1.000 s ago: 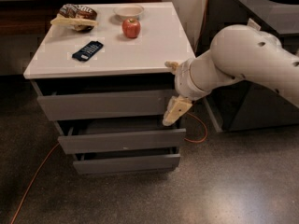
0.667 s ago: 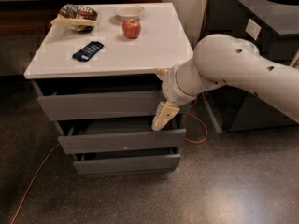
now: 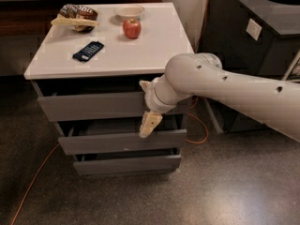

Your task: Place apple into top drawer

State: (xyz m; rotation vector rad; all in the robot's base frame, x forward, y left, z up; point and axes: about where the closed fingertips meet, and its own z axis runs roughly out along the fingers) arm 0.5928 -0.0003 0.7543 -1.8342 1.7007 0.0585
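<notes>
The apple (image 3: 132, 28) sits on the white surface (image 3: 145, 55) above the 3 grey drawers, just in front of a white bowl (image 3: 129, 11) and well apart from the gripper. The gripper (image 3: 151, 123) hangs in front of the cabinet, at the lower right edge of the top drawer (image 3: 89, 107). It is released, not clenched.

The matt beige gripper (image 3: 147, 125) hangs at the lower edge of the matt grey top drawer (image 3: 93, 106). Above the drawer, the apple (image 3: 132, 28) looks smooth-skinned.
</notes>
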